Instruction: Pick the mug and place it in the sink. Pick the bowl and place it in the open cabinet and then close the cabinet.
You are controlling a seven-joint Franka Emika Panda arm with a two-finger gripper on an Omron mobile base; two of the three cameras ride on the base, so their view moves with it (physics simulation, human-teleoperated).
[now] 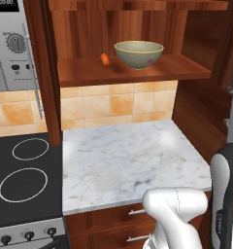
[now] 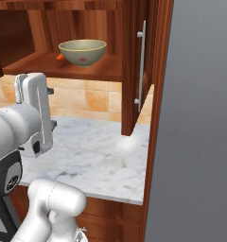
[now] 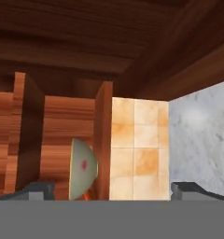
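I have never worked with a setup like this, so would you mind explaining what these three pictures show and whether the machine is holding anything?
It is a white robot arm on a mobile base in a simulated kitchen. Two pictures come from cameras on the base, behind the arm to its left and right. The third comes from a camera on the hand and is rolled sideways. The bowl sits on the shelf of the open cabinet, with a small orange object beside it. Below is a white marble counter with nothing lying on it, and a stovetop to the left. In the hand view the gripper is open and holds nothing, with the bowl ahead of it. The right cabinet door stands open.
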